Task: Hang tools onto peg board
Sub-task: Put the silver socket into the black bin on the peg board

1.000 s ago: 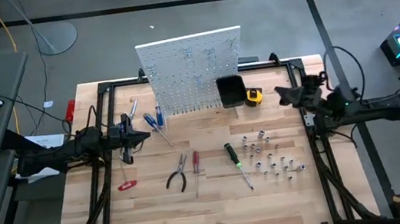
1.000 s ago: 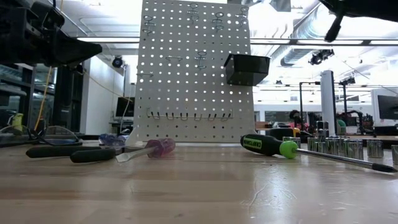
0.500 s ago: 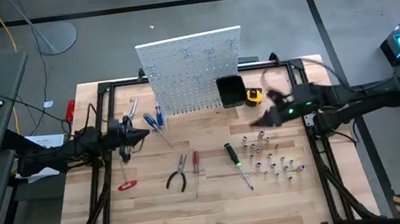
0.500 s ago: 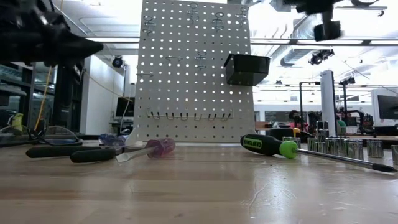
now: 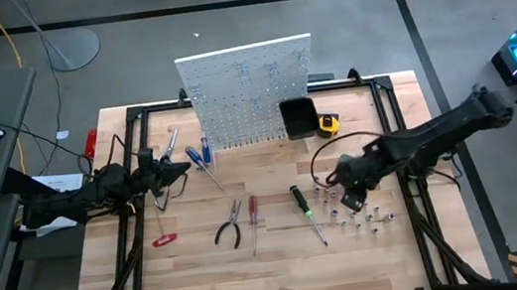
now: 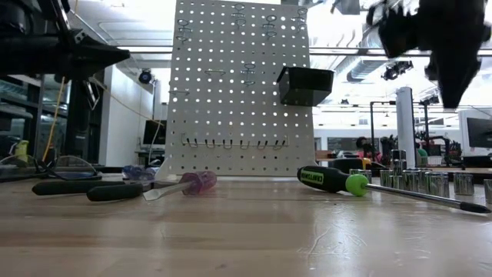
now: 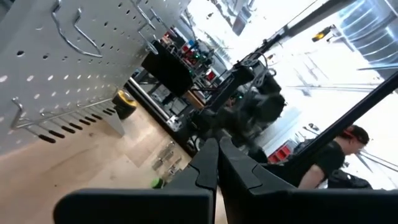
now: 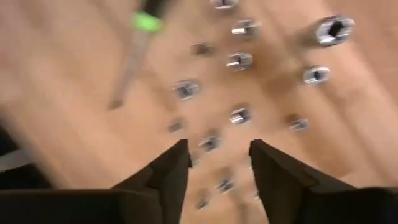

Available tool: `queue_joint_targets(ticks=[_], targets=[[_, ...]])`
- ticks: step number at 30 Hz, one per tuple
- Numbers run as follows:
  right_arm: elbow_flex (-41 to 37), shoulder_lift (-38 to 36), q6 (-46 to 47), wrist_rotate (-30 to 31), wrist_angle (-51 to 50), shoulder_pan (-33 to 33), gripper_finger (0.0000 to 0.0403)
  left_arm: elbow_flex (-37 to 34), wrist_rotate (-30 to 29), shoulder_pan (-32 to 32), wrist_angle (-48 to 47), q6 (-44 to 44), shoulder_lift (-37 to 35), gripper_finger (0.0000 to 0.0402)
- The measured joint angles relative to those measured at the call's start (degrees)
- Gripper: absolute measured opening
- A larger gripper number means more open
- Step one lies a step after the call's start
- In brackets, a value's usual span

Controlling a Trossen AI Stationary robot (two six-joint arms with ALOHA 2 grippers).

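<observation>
The right hand (image 5: 343,190) hangs over the scattered metal sockets (image 5: 352,205) on the right part of the table (image 5: 284,262), just beside the green-black screwdriver (image 5: 304,207). Its fingers (image 8: 168,171) stand apart in the right wrist view, released, with nothing between them and the sockets lying on the wood beyond. The left hand (image 5: 180,171) waits at the table's left side, its fingers clenched together and empty, pointing toward the two blue screwdrivers (image 5: 199,159) near the foot of the peg board (image 5: 247,91). The peg board stands upright at the far edge, with a black bin (image 5: 298,118) on its lower right and a yellow tape measure (image 5: 327,125) just beside that. The pliers (image 5: 230,224), a red screwdriver (image 5: 254,216) and the small scissors (image 5: 163,240) lie flat on the table in front of the board
</observation>
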Motion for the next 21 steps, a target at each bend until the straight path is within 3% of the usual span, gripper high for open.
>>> queue_joint_targets(ticks=[9,21], targets=[[-3.52,9.63,-2.79,8.26,1.49,-3.88,0.0193,0.0,-0.83,0.02,-0.03,-1.63,0.0,0.0001],[-3.36,18.56,-6.23,9.3,4.79,-7.12,0.0193,0.0,-0.84,0.02,-0.04,-2.15,0.0,0.0001]])
